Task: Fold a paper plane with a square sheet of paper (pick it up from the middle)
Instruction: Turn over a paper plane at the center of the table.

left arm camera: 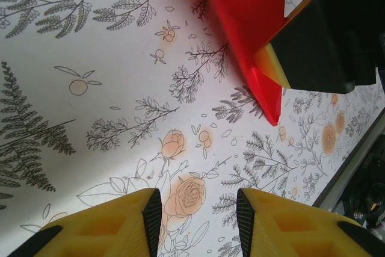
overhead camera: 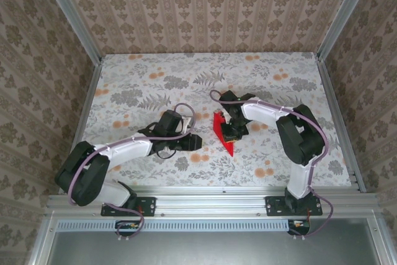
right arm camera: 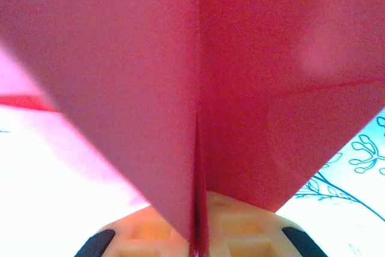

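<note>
On the left, the left end effector (overhead camera: 189, 143) hovers low over the floral surface (overhead camera: 136, 91). Its yellow fingers (left arm camera: 126, 221) are spread with nothing between them, just short of the paper plane (overhead camera: 220, 131). The plane stands on edge near the middle of the surface, already a creased, pointed dart. The folding looks largely done, with perhaps a final wing fold or the set-down left. To its right, the right end effector (overhead camera: 236, 130) pinches it. The right wrist view shows the centre crease running between the pressed pads, which the overhead view hides. The left wrist view shows the plane's lower tip close to the surface.
</note>
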You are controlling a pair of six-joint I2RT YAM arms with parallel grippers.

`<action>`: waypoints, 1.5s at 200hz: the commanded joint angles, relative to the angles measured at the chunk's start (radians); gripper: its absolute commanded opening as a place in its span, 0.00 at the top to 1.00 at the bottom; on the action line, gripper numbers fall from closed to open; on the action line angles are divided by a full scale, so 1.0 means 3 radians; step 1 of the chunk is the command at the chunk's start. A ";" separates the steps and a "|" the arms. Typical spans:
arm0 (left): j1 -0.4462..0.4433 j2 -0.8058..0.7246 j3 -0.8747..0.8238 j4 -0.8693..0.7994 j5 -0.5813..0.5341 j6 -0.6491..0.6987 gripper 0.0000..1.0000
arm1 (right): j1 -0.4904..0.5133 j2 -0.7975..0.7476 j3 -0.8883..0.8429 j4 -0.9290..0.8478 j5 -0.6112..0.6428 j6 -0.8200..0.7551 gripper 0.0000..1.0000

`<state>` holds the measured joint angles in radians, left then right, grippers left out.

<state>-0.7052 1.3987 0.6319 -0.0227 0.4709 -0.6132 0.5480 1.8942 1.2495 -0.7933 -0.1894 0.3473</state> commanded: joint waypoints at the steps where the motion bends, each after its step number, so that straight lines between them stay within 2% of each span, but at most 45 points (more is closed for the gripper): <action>1: 0.0020 -0.0058 -0.0062 -0.0042 -0.0010 0.0036 0.60 | 0.0067 0.0110 0.0137 -0.0109 0.0193 -0.0008 0.85; 99: 0.0038 -0.0144 0.0003 0.0011 0.0057 0.0045 0.56 | 0.0172 0.0287 0.0214 0.0010 0.0238 0.0020 0.82; 141: 0.0129 -0.0295 -0.0003 -0.0056 0.0107 0.0101 0.47 | 0.0193 0.0239 0.0288 0.0007 0.0184 0.0056 0.82; 190: 0.0283 -0.0382 0.0073 -0.0162 0.0157 0.0231 0.38 | 0.0224 0.0127 0.0515 -0.0081 0.0029 0.0151 0.73; 252: 0.0347 -0.0398 0.0353 -0.0476 0.0103 0.0458 0.30 | 0.0211 -0.0175 0.0667 -0.0365 0.0053 0.0014 0.57; 279: 0.0356 -0.0412 0.0523 -0.0690 -0.0031 0.0588 0.25 | 0.0185 -0.0413 0.0626 -0.0378 -0.0095 -0.0108 0.51; 300: 0.0356 -0.0446 0.0700 -0.0984 -0.0312 0.0812 0.19 | 0.0098 -0.0647 0.0494 -0.0298 -0.0197 -0.0289 0.48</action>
<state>-0.6060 1.3033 0.7727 -0.1978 0.4660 -0.4675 0.6014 1.7954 1.4231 -0.8631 -0.1947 0.3340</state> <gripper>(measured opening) 0.771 0.507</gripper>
